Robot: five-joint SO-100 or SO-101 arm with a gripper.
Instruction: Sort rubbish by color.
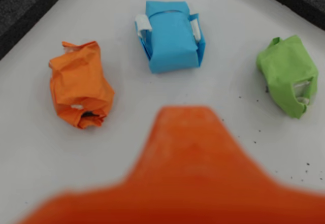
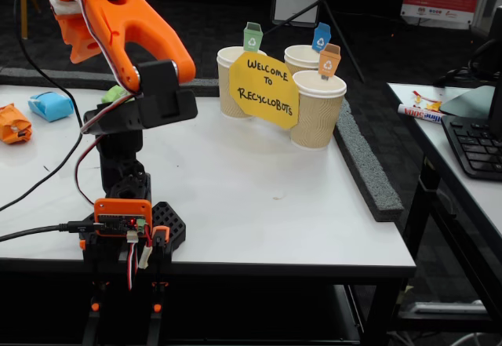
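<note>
Seemingly unstarted: orange wad (image 1: 80, 84), blue wad (image 1: 171, 36) and green wad (image 1: 287, 74) lie apart on the white counter (image 1: 40, 153), unsorted; claw (image 1: 188, 117) blurred at bottom centre, grip state unclear.

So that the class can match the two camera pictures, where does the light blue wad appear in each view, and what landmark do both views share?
Wrist view: the light blue wad lies at top centre, above the blurred orange end effector tip.
Fixed view: the same wad lies at the far left of the white table, left of the arm.
Shared landmark: the orange wad, just left of the blue one in both views.
</note>
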